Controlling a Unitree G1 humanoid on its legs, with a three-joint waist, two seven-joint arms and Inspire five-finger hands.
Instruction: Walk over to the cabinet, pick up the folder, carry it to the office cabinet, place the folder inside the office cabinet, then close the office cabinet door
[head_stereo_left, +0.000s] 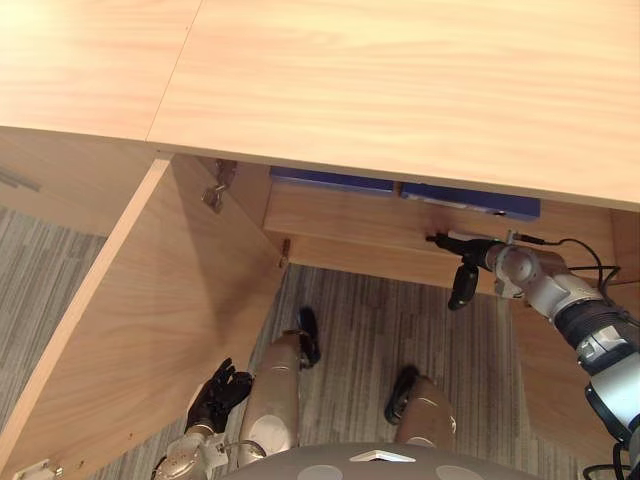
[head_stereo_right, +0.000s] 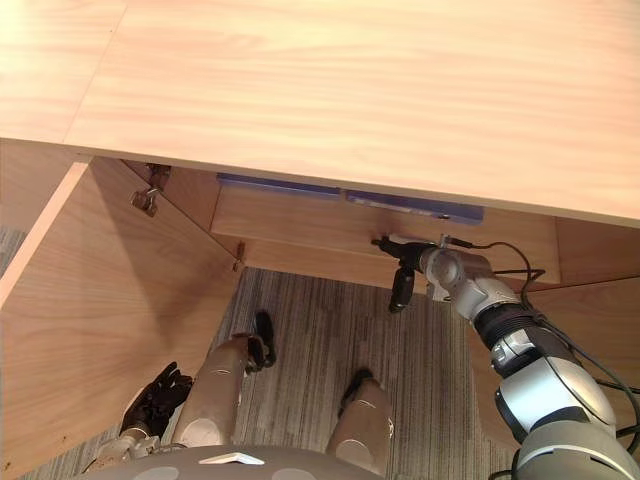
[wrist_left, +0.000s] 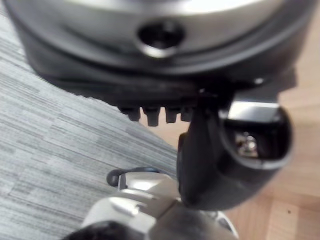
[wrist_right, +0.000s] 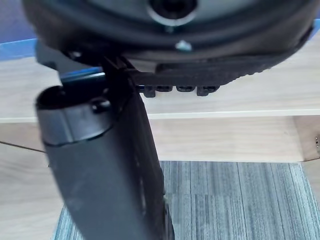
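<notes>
Folder (head_stereo_left: 470, 200) looks placed: its blue edge lies on the shelf (head_stereo_left: 360, 215) inside the office cabinet (head_stereo_left: 400, 80), just under the top. Right hand (head_stereo_left: 464, 280) is at the shelf edge, fingers straight, holding nothing. Left hand (head_stereo_left: 218, 395) hangs low beside the door (head_stereo_left: 150, 330), relaxed, empty (door wide open). My read: only closing is left.

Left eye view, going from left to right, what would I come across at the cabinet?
Open cabinet door, blue folder inside the cabinet, right hand.
</notes>
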